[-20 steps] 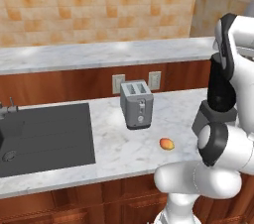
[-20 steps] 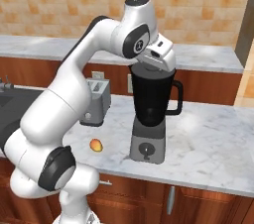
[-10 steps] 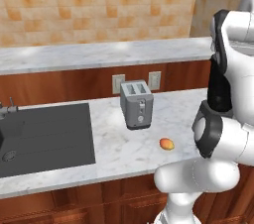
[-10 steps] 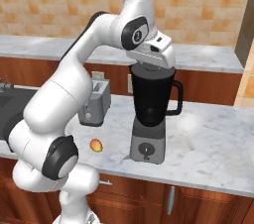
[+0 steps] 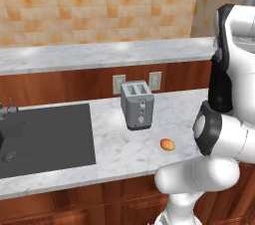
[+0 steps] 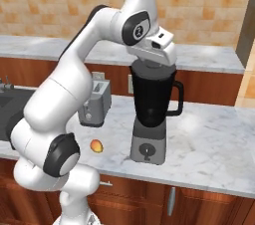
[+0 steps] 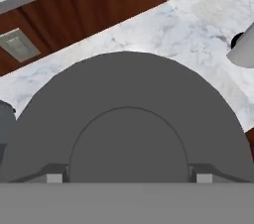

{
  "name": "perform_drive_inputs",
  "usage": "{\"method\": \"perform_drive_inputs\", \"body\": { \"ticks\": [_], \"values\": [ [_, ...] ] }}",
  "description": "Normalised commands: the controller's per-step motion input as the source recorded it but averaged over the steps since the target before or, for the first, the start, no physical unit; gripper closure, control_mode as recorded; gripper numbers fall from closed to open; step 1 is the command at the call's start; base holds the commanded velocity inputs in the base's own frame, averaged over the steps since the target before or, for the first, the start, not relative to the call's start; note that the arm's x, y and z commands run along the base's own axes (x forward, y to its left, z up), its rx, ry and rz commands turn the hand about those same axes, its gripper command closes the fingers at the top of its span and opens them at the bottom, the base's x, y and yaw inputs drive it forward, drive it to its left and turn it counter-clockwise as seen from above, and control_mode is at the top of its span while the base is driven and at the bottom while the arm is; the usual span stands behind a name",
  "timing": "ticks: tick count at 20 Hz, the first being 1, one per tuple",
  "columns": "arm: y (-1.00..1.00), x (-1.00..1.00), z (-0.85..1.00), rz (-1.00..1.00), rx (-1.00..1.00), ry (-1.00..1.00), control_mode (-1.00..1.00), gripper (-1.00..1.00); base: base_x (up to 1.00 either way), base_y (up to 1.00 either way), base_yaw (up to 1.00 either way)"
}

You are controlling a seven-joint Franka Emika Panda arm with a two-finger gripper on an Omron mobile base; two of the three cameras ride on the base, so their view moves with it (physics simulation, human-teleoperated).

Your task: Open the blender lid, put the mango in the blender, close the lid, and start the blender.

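Inspecting from the near counter edge outward, we find one mango (image 6: 96, 146) lying loose on the marble close to that front edge, left of the blender (image 6: 152, 114) and in front of the toaster (image 6: 94, 103); we judge it is left there because the jar is not yet open to receive it. In the left base view the same mango (image 5: 167, 144) lies near the front edge, to the right of the sink (image 5: 45, 137).

One blender stands about as close to the front edge as the mango, its grey base with a single dial facing us. The lid (image 7: 126, 134) sits flat on the jar top, seen from directly above. The gripper (image 6: 152, 65) is pressed down onto that lid, which we take as the lid-removal step. Its fingers (image 7: 54, 178) stand at either side of the raised centre of the lid, partly drawn in; we judge they grip it.

Counted: one mango, one blender, one lid, one toaster, one sink, two wall outlets (image 5: 137, 81) on the wooden panel behind the toaster.
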Motion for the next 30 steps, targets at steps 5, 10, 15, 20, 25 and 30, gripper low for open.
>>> {"method": "perform_drive_inputs", "body": {
  "ticks": [5, 10, 15, 20, 25, 30],
  "values": [
    [0.02, -0.25, 0.82, 0.0, 0.0, -0.2, -1.0, 1.0, 0.0, 0.0, 0.0],
    [0.57, -0.46, 0.55, 0.0, 0.0, -0.19, -1.0, 1.0, 0.0, 0.0, 0.0],
    [1.0, -0.55, 0.04, 0.08, 0.0, -0.01, -1.0, 1.0, 0.0, 0.0, 0.0],
    [1.0, -0.48, -0.1, 0.11, -0.01, 0.0, -1.0, 1.0, 0.0, 0.0, 0.0],
    [1.0, -0.34, -0.41, 0.1, 0.0, 0.04, -1.0, 1.0, 0.0, 0.0, 0.0],
    [1.0, -0.26, -0.67, 0.11, -0.01, 0.1, -1.0, 1.0, 0.0, 0.0, 0.0]
  ]
}}
